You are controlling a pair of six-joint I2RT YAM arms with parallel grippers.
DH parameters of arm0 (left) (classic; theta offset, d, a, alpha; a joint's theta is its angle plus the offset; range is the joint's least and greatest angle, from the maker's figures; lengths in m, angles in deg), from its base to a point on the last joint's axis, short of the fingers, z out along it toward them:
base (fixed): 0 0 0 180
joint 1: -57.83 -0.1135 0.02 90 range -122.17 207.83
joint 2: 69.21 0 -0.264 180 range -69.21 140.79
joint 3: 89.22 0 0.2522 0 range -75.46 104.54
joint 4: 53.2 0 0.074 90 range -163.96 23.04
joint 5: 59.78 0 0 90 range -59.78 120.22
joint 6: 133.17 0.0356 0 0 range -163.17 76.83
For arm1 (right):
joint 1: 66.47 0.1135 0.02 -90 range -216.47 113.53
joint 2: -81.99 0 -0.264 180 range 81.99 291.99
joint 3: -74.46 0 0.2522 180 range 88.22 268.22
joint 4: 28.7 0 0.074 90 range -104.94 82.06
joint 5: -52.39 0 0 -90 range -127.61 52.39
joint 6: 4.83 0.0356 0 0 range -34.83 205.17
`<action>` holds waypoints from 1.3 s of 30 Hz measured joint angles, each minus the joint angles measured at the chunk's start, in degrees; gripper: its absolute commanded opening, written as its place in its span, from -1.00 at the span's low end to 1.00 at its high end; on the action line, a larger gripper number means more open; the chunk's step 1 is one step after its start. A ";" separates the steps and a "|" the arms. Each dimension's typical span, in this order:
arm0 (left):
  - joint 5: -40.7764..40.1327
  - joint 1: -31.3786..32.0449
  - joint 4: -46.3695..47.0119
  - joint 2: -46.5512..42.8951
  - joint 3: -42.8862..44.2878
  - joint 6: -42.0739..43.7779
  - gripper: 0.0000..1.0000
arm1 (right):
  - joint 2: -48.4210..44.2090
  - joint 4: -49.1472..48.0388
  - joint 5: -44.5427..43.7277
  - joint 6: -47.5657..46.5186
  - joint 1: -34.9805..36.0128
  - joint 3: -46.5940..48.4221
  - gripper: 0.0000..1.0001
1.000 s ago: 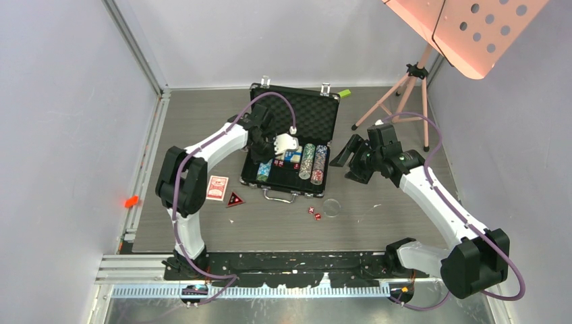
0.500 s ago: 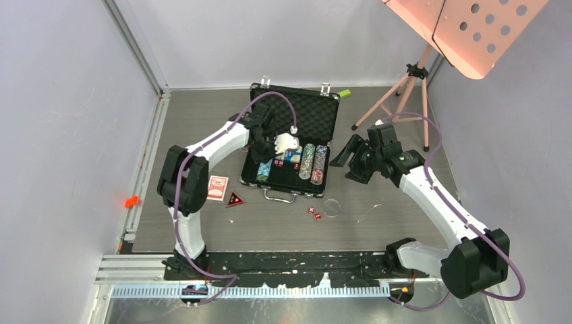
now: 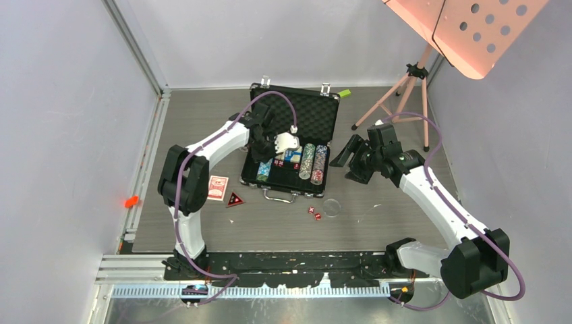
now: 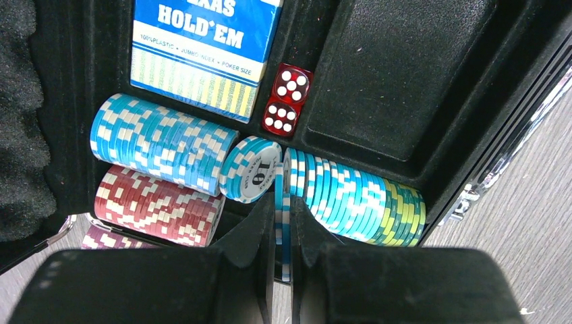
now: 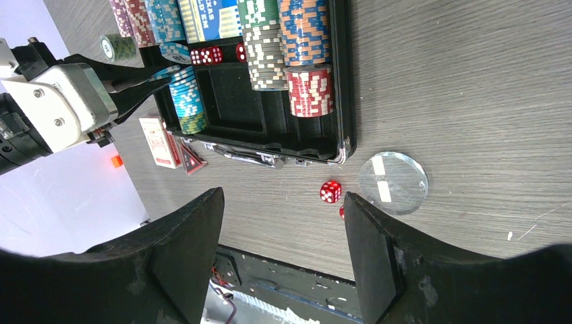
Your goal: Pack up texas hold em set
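Note:
The black briefcase [image 3: 328, 108] lies open mid-table, its foam-lined lid up at the back. My left gripper [image 3: 270, 159] hangs over the case's left end. In the left wrist view it [image 4: 282, 209] is shut on two blue-white poker chips [image 4: 282, 236], edge-on beside the blue chip stacks [image 4: 351, 199]. A blue card box [image 4: 202, 47] and three red dice [image 4: 287, 99] lie in the case. On the table sit the red-backed deck [image 3: 217, 187], red triangle [image 3: 235, 200], two red dice [image 3: 313, 213] and clear disc [image 3: 331, 207]. My right gripper [image 3: 347, 158] is open and empty to the right of the case.
A pink tripod stand [image 3: 405, 88] with a perforated pink panel [image 3: 465, 27] stands at the back right. A small green block [image 3: 345, 93] lies by the case's back right corner. An orange-red piece [image 3: 131, 201] sits on the left rail. Grey walls enclose the table.
My left gripper has shifted very slightly over the case with the chips in it. The right arm has not moved.

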 measured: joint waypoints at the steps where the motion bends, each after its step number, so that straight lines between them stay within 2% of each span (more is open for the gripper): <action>1: 0.00 0.00 0.04 0.00 0.00 0.00 -1.00 | 0.00 -0.02 0.00 0.00 0.00 0.00 0.43; 3: 0.00 -0.07 0.09 0.00 0.04 0.00 -0.99 | 0.00 0.00 0.00 0.00 0.00 0.00 0.43; 6: 0.04 -0.09 -0.22 0.00 0.42 0.00 -0.83 | 0.00 0.00 0.00 0.00 0.00 0.00 0.43; 9: 0.50 -0.09 -2.10 0.00 1.73 0.09 -0.80 | 0.00 0.00 0.00 0.00 0.00 0.02 0.43; 16: 0.83 -0.09 -3.80 0.00 2.43 0.11 -1.00 | 0.00 0.02 0.00 0.00 0.02 0.17 0.42; 27: 0.79 -0.11 -2.69 0.59 2.71 0.04 -1.00 | 0.02 0.02 0.00 0.00 0.00 0.24 0.42; 35: 0.76 -0.11 -2.29 4.66 4.68 0.04 -1.00 | 0.02 0.02 0.00 -0.02 0.00 0.33 0.42; 39: 0.76 -0.11 -2.27 5.14 4.83 0.02 -0.72 | 0.02 0.02 0.00 -0.02 0.00 0.33 0.42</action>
